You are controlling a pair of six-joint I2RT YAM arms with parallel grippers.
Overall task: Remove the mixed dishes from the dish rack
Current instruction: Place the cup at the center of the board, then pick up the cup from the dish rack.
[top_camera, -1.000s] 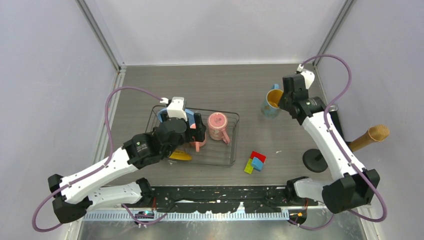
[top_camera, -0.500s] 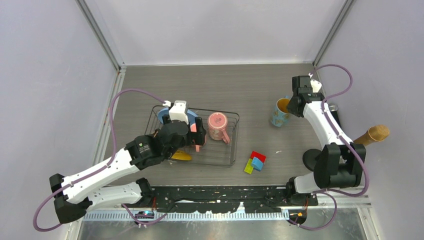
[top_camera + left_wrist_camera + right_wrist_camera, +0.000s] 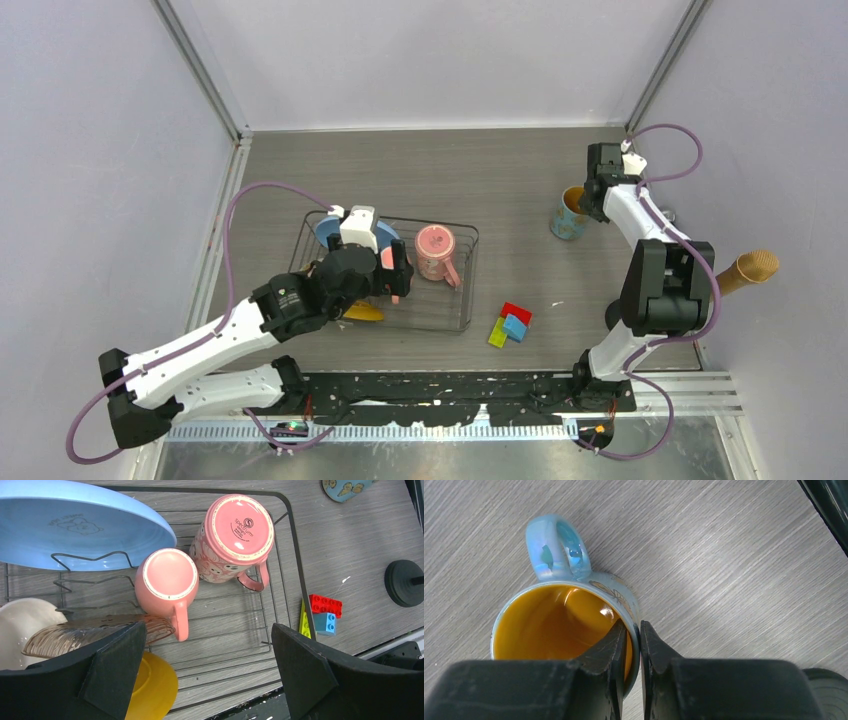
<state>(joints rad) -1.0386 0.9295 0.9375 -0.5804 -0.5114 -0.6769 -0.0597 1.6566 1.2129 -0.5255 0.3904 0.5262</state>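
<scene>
The dish rack [image 3: 472, 272] holds a light blue plate [image 3: 75, 525], a plain salmon mug [image 3: 167, 580] and a speckled pink mug [image 3: 235, 535], both upside down. It also holds a cream bowl [image 3: 20, 625], a yellow plate [image 3: 150, 690] and a ribbed glass dish. My left gripper [image 3: 208, 630] is open and empty above the rack [image 3: 295, 560], just near of the salmon mug. My right gripper [image 3: 633, 627] is shut on the rim of the blue mug with orange inside [image 3: 554, 625], which is upright at the table's far right [image 3: 570, 215].
Red, blue and green blocks [image 3: 512, 323] lie right of the rack. A black round base [image 3: 628, 320] and a tan cone-shaped object [image 3: 745, 272] are at the right edge. Enclosure walls stand close on the left, the far side and the right.
My right gripper has carried the blue mug to the right and turned it from tilted to upright. My left gripper has barely shifted over the rack.
</scene>
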